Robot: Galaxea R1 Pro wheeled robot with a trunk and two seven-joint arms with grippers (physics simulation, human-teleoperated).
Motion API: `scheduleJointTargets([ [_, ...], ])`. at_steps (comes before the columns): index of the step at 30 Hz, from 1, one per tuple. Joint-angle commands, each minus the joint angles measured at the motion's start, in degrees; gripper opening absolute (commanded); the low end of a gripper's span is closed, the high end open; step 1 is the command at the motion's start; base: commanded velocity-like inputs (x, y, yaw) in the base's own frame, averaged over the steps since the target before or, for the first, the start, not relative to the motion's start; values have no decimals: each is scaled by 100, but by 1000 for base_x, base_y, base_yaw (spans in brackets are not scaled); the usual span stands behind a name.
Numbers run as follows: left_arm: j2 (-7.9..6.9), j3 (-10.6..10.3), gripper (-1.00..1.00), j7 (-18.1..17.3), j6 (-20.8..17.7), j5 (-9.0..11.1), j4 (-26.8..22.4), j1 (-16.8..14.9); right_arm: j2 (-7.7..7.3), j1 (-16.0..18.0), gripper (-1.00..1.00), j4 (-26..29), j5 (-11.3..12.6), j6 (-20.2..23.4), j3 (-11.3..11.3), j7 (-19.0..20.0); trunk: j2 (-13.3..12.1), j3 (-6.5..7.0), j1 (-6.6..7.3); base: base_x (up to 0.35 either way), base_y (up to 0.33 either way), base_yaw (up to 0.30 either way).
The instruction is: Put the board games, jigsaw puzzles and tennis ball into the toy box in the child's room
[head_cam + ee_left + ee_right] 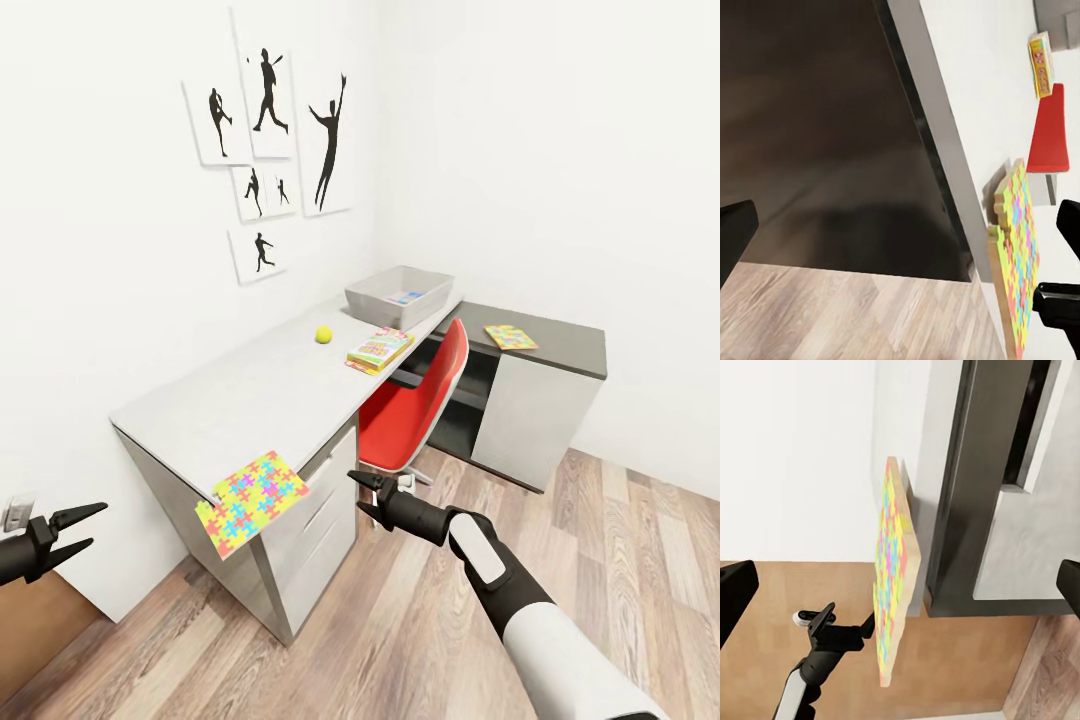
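A multicoloured jigsaw puzzle (252, 500) hangs tilted over the near corner of the light grey table (230, 390); it also shows edge-on in the wrist views (1017, 255) (892, 570). My left gripper (95, 525) is open and empty to its left. On its right my right gripper (357, 490) is open too, a short way off. Farther along the table lie the tennis ball (323, 335) and a yellow-edged board game (380, 350). At the far end, the toy box (372, 293) holds something light blue. A second jigsaw puzzle (511, 337) lies on the lower dark desk (560, 345).
A red swivel chair (420, 400) stands tucked at the table's long side, just beyond my right gripper. White drawer fronts (325, 520) face the wood-plank floor (400, 640). Sports-silhouette pictures (265, 140) hang on the white wall behind the table.
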State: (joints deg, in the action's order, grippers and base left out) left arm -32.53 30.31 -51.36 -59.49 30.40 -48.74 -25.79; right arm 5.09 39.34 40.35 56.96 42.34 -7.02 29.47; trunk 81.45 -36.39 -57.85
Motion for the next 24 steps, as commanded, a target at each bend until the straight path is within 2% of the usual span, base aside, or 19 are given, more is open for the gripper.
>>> scheduleJointTargets([
  [1,1,9,100,-32,-18,-25,3,-5,0,4,100,-1,9,20,0,9,3,-5,0,0,0,0],
  [16,-1,17,100,-32,-18,-25,31,-5,56,4,100,7,2,6,-14,19,3,-5,0,20,46,0],
  [24,-7,25,100,-34,-18,-19,86,-5,61,4,100,8,0,2,-18,23,3,-5,0,26,109,0],
])
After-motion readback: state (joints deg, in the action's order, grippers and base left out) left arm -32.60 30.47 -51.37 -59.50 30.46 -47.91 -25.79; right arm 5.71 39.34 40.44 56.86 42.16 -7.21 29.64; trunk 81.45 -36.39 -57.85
